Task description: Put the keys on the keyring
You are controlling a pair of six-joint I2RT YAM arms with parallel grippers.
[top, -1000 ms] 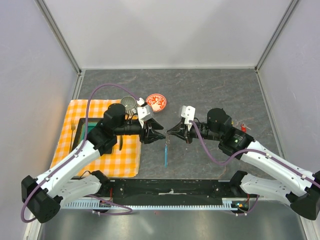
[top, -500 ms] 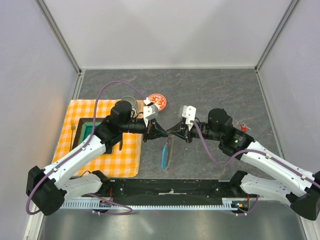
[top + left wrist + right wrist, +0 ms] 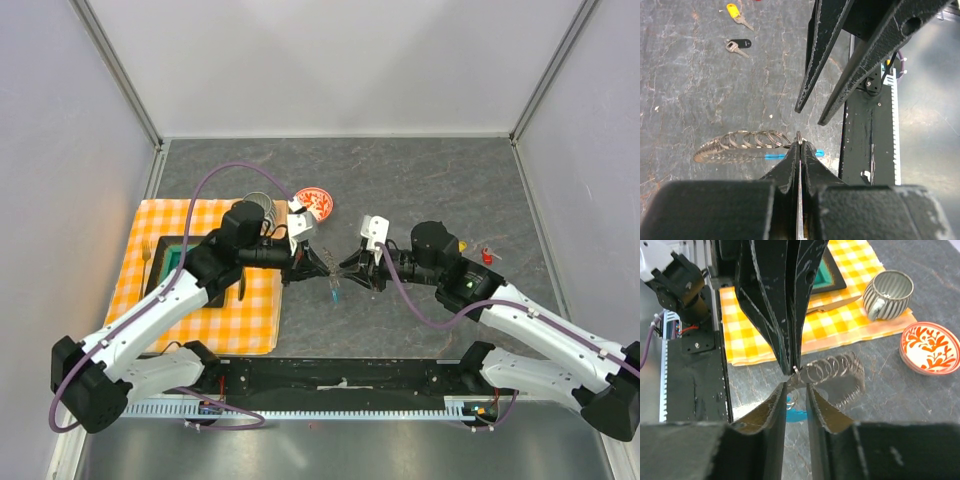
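No key is threaded yet: the yellow key [image 3: 735, 10] and black key [image 3: 740, 45] lie loose on the table [image 3: 690, 100], well apart from the keyring [image 3: 747, 142]. My left gripper [image 3: 799, 145] is pressed together, pinching one loop of the keyring. My right gripper [image 3: 796, 385] stands parted, tip to tip with it, possibly touching a loop. It is crowded here; bare table lies toward the keys.
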